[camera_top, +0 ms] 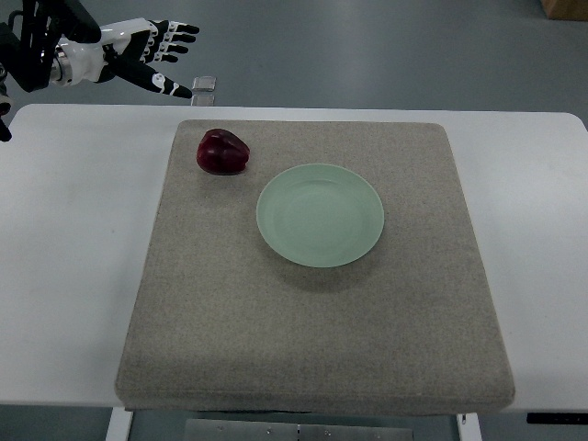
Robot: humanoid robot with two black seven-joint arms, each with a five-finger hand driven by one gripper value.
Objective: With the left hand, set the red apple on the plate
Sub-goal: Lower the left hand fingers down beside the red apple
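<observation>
A dark red apple (222,152) lies on the grey mat (312,312), near its far left corner. Just right of it and a little nearer to me sits a pale green plate (320,214), holding nothing. My left hand (163,57) hovers beyond the table's far left edge, up and to the left of the apple, with its fingers spread and nothing in them. The apple and the hand are well apart. My right hand does not show.
The mat lies on a white table (73,257). A small clear object (204,85) sits just past the table's far edge, close to the left hand's thumb. Grey floor lies beyond.
</observation>
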